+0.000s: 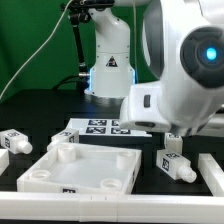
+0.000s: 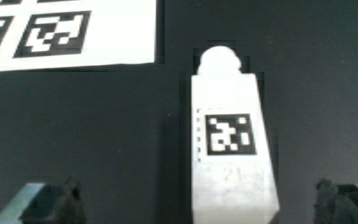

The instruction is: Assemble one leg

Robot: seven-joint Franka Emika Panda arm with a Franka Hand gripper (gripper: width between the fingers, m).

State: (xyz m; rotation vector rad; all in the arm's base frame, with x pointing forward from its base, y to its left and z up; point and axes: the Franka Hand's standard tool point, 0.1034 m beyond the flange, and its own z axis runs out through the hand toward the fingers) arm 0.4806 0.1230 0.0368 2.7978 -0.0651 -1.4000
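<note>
A white leg [image 2: 226, 135] with a black-and-white tag on its face lies flat on the black table, its narrow stub end pointing away from the gripper. My gripper [image 2: 197, 205] is open. One dark fingertip [image 2: 51, 200] stands on each side of the leg's wide end, clear of it, and nothing is held. In the exterior view the gripper [image 1: 173, 142] hangs low over this leg [image 1: 180, 166] at the exterior view's right, largely hidden behind the arm's big white wrist.
The large white square panel [image 1: 40, 175] with corner holes lies at the front. The marker board [image 1: 100, 127] [image 2: 60, 35] lies behind it. Another leg [image 1: 12, 140] lies at the exterior view's left. A further white part [image 1: 212, 172] lies at the far right.
</note>
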